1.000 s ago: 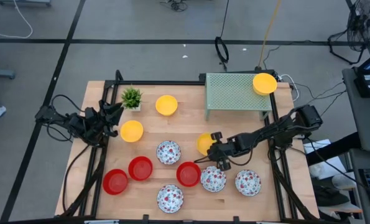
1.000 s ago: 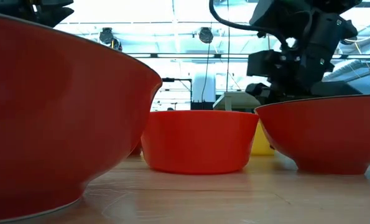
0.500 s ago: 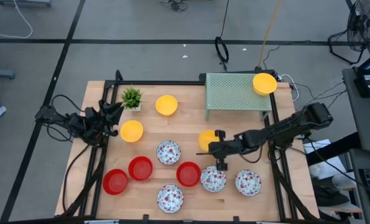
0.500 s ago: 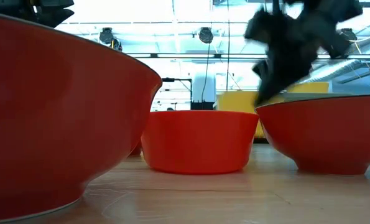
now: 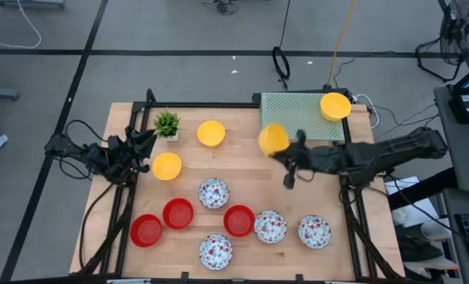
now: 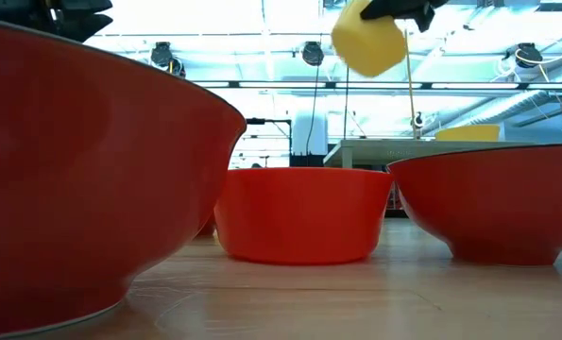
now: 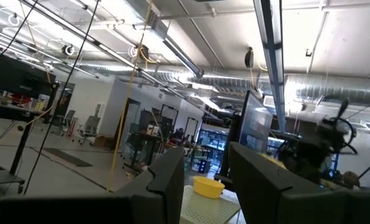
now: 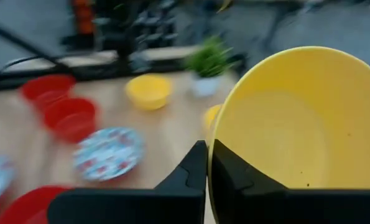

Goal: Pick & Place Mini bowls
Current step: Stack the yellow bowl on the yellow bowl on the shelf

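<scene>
My right gripper (image 8: 208, 152) is shut on a plain yellow mini bowl (image 5: 273, 139), which hangs in the air just in front of the green rack (image 5: 297, 118); the low view shows the bowl (image 6: 370, 38) high above the table. Another yellow bowl (image 5: 335, 106) sits on the rack's far right corner. On the table rest two yellow bowls (image 5: 211, 133) (image 5: 167, 166), three red ones (image 5: 178, 213) and several white floral ones (image 5: 214, 192). My left gripper (image 5: 145, 142) waits open at the table's left edge, holding nothing. My right gripper pinches the yellow bowl's rim (image 8: 211, 134) between its two fingers, one inside the bowl and one outside. The fingers come about level from the table's right side. The bowl is lifted clear of the table and tipped on its side.
A small potted plant (image 5: 167, 124) stands at the far left of the table. Red bowls (image 6: 304, 212) and floral bowls (image 5: 270, 227) crowd the near half. Bare wood lies in the middle, where the lifted bowl stood.
My right gripper has shut on the yellow bowl's rim, risen well above the table and gone toward the far edge and the green rack, rolling as it went. The bowl has left the table and tipped onto its side.
</scene>
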Motion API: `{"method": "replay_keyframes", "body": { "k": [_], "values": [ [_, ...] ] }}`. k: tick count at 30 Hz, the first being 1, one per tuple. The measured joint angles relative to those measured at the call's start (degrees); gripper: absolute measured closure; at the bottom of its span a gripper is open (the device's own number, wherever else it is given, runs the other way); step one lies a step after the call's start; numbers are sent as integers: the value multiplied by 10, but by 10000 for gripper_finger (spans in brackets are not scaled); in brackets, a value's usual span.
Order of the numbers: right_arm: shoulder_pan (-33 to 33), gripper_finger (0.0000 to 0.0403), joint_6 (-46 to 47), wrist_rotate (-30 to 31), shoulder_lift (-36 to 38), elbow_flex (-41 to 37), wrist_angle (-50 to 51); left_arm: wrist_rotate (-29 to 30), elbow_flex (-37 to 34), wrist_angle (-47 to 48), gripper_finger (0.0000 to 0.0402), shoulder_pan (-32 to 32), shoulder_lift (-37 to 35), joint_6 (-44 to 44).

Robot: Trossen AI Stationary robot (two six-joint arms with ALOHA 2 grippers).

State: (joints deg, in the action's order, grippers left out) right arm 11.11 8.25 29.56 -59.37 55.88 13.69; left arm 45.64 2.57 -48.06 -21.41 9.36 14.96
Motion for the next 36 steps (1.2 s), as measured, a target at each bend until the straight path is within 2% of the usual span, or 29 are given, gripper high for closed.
{"method": "replay_keyframes", "body": {
  "k": [6,12,19,26,31,36],
  "values": [
    [-82,402,-15,109,59,0,59,1,0,0,273,0,0,-1],
    [-197,403,13,170,85,0,162,3,0,0,273,0,0,-1],
    [-339,403,47,164,75,0,262,9,0,0,273,0,0,-2],
    [-473,403,78,36,39,48,363,9,0,0,273,0,0,0],
    [-517,403,76,2,0,106,428,10,0,0,273,0,0,2],
    [-532,403,72,2,-34,121,442,10,0,0,273,0,0,4]
  ]
}}
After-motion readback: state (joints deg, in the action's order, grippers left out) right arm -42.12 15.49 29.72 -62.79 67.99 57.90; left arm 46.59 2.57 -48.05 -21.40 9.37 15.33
